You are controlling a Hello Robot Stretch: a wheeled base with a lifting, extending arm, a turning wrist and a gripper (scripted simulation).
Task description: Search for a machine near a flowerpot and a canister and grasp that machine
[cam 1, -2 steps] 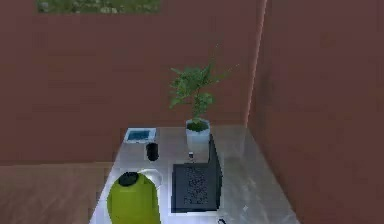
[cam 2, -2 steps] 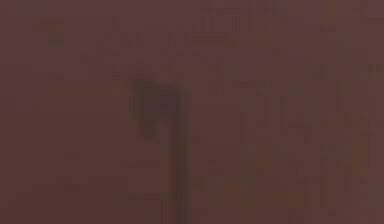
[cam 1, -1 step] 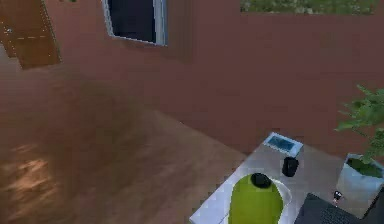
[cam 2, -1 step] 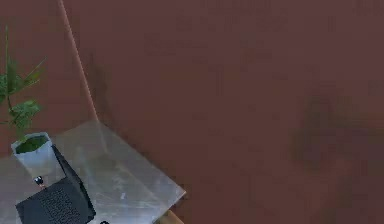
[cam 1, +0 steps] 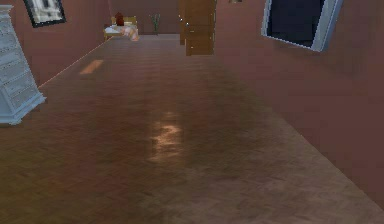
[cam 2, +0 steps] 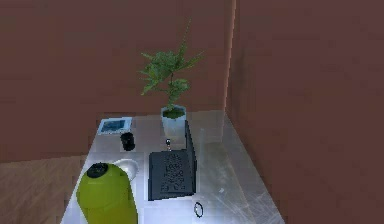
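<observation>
Looking ahead, the forward view gives bare floor (cam 1: 160, 130) and a white cabinet (cam 1: 12, 75). In the arm side view the dark machine (cam 2: 172, 175) sits on a pale table (cam 2: 235, 180) between flowerpot (cam 2: 174, 118) and green canister (cam 2: 106, 195). It is likely rigid and weighty, so grip an edge. A ring (cam 2: 198, 209) lies close by. The pincer's state cannot be told.

White dresser (cam 1: 12, 80), wooden door (cam 1: 198, 25), dark wall screen (cam 1: 298, 20)

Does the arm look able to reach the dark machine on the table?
Probably yes: the dark machine lies flat and uncovered; the green canister and flowerpot stand beside it, not over it.
</observation>
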